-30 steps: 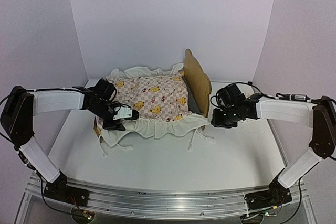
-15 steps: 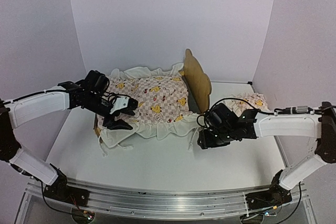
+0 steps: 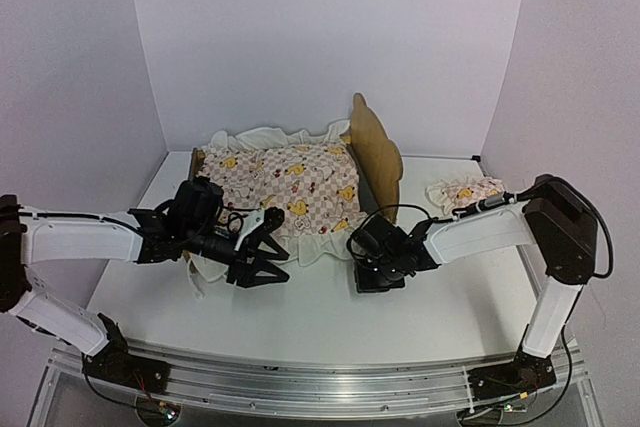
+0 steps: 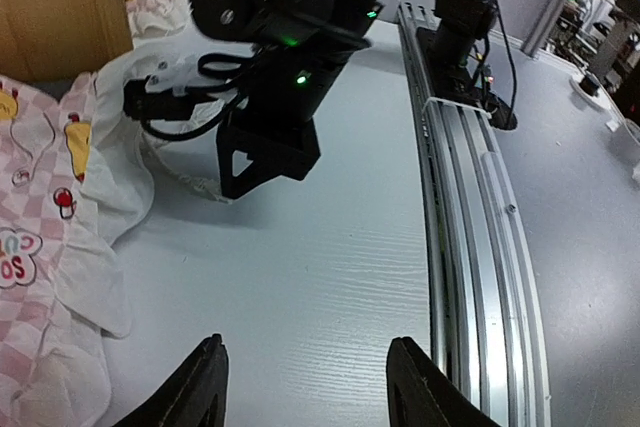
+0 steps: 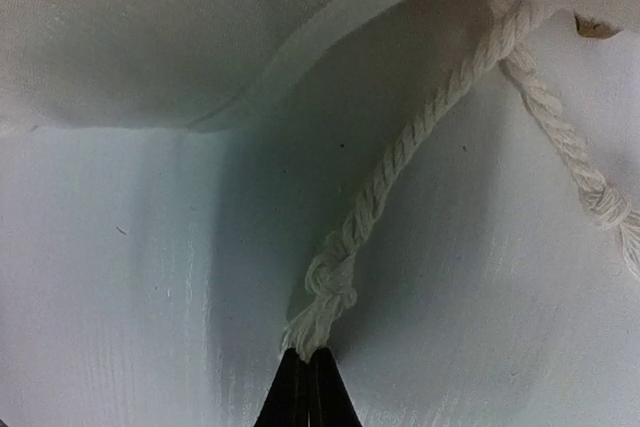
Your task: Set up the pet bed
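the pet bed [image 3: 378,147] is sitting on the white table [image 3: 320,317], long axis running left-right, its smooth light-wood bear-ear headboard at the right end. a ruffled checked quilt [image 3: 290,182] is draping over it. in front of the bed, the right gripper [image 5: 308,362] is pinching a twisted white cord [image 5: 400,167] by its knotted end, and the left gripper [image 4: 305,387] is hanging partly open, empty.

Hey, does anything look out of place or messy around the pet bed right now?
Yes. The small pillow lies on the table right of the pet bed, apart from it. The quilt spills off the bed's near edge, and the right gripper pinches a white cord.
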Controlling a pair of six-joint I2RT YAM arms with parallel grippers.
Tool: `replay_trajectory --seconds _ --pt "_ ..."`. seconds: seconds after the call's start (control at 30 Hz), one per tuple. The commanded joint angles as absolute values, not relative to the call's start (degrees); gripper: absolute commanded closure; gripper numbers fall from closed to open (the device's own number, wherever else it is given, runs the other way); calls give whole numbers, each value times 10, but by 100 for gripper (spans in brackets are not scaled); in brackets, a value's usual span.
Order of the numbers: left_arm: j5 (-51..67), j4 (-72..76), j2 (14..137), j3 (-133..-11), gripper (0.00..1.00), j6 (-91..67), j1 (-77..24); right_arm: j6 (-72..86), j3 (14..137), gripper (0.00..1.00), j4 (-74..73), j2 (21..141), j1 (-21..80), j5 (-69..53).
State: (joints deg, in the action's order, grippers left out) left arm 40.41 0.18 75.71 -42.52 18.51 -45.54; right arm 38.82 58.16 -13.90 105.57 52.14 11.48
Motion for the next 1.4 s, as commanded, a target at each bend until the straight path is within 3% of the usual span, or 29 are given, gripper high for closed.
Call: replay_trajectory --seconds 0.0,0.17,0.6,0.77,1.03,1.37 --pt "339 155 837 -415 46 14 -477 378 554 100 -157 1002 523 50" --pt "318 324 932 -397 42 -81 -528 363 512 100 -167 919 523 -78" --pt "341 535 1201 -532 30 -223 -581 318 513 100 -219 863 492 -147" --pt "314 545 1251 -580 29 -150 -592 317 514 100 -222 845 476 -156" --pt "403 646 1267 -566 30 -383 -575 281 488 100 -225 840 464 -176" --pt "419 643 1266 -558 25 -470 -570 270 468 100 -236 817 457 -173"
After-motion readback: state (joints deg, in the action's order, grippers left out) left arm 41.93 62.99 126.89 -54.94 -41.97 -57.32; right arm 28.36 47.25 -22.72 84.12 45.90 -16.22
